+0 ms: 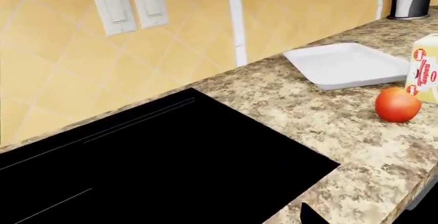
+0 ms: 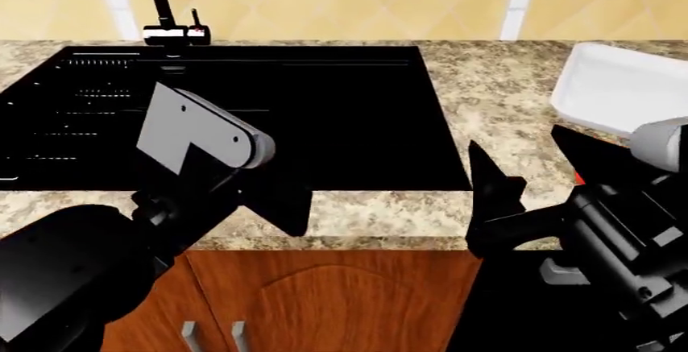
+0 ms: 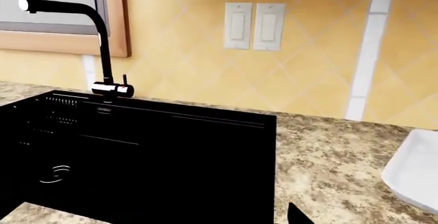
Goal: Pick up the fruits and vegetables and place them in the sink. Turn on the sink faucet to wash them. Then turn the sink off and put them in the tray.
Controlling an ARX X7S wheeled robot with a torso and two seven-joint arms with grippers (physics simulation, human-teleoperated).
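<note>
two arms fill the bottom of my head view, with the black sink [image 2: 322,118] set into the speckled desk [image 2: 495,102] ahead of them. the basin lies in front of and between both tools; its faucet [image 2: 163,14] stands at the back rim, far side from me, on my left. the white tray [image 2: 623,86] rests on the desk right of the sink, just beyond my right tool [image 2: 537,183], and is cut off by the frame edge. the round orange-red fruit [image 1: 397,104] sits on the desk near the tray's front edge, beside the yellow spaghetti box [image 1: 425,70]; in the head view it is almost wholly hidden behind the right arm, only a red sliver showing. i can't find the grapes in any view.

right tool: two dark fingers stand apart, holding nothing, low over the desk's front edge. left tool [image 2: 269,199]: only a dark shape over the sink's front rim, so i cannot tell how its fingers stand.
</note>
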